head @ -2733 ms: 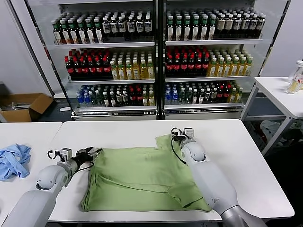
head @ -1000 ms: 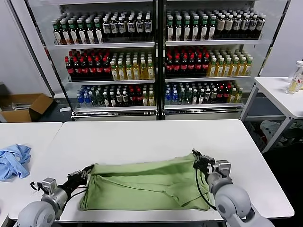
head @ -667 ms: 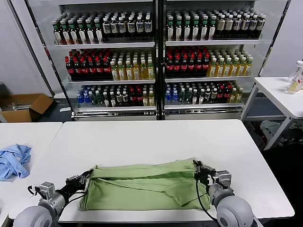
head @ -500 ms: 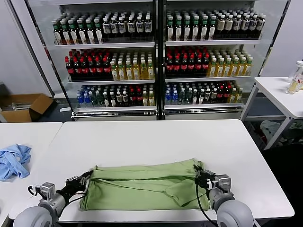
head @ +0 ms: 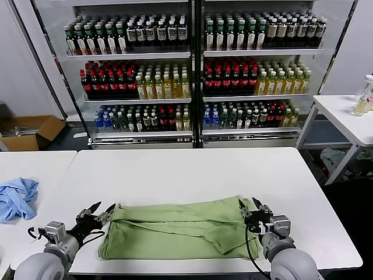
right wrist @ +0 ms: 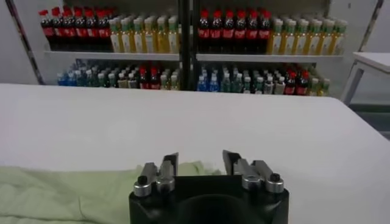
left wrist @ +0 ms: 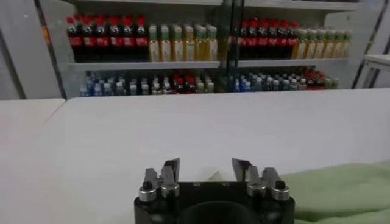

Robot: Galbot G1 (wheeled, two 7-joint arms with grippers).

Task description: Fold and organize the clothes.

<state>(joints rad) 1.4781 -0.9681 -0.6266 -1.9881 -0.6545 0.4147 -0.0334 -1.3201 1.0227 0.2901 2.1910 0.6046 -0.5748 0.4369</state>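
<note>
The light green shirt (head: 178, 228) lies folded in a long band across the near part of the white table (head: 186, 169). Its printed patch and buttons are hidden. My left gripper (head: 100, 212) is open and empty just off the shirt's left end; in the left wrist view (left wrist: 206, 168) the green cloth (left wrist: 341, 189) lies to one side. My right gripper (head: 252, 208) is open and empty at the shirt's right end; in the right wrist view (right wrist: 200, 161) the cloth (right wrist: 67, 192) lies mostly to the left.
A blue garment (head: 16, 197) lies on the neighbouring table at the left. Glass-door coolers full of bottles (head: 192, 70) stand behind the table. Another white table (head: 349, 116) with a bottle stands at the right. A cardboard box (head: 29, 131) sits on the floor at the left.
Both grippers pulled the shirt's far edge toward the near edge, folding a far strip of it over, then let go. The left gripper has backed off to the left and both are open now.
</note>
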